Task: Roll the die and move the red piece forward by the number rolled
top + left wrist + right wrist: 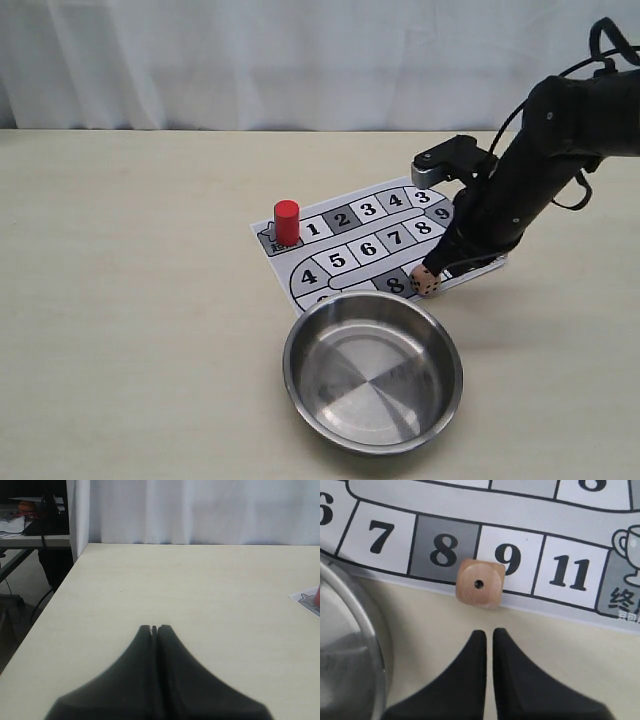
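Note:
The die [428, 282] is a tan cube lying at the near edge of the paper game board [283, 262], just beyond the steel bowl. In the right wrist view the die [480, 583] shows a single pip and rests across the line between squares 8 and 9. My right gripper [489, 632] hovers just short of it, shut and holding nothing, apart from the die. The red piece [286, 221] stands upright on the board's start square, left of square 1. My left gripper [154, 628] is shut and empty over bare table, far from the board.
A steel bowl [290, 350] sits on the table in front of the board, its rim [374, 645] close beside my right gripper. White curtain hangs behind the table. The table's left edge [55, 592] drops off near my left gripper.

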Motion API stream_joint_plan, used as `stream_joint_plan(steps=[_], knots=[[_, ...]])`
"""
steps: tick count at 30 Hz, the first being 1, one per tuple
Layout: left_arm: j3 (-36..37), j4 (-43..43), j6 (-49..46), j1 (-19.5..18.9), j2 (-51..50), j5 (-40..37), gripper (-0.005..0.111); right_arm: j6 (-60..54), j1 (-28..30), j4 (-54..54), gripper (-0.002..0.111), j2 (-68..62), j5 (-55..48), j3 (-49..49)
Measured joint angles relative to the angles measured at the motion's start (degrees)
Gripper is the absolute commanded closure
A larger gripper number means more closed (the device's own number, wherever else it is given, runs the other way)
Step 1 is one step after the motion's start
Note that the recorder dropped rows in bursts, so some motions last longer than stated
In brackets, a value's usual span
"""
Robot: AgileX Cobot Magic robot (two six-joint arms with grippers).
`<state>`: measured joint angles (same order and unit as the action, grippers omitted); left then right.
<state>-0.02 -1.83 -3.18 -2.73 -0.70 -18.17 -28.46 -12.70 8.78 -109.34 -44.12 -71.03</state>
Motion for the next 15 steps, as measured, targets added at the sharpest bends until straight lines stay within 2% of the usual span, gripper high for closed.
stream_joint_plan(steps=[15], knots=[[0.0,0.0,0.0,0.0,0.0,0.0,0.107,-0.1,0.0,-0.5,0.104,-5.1,-0.2,1.6]])
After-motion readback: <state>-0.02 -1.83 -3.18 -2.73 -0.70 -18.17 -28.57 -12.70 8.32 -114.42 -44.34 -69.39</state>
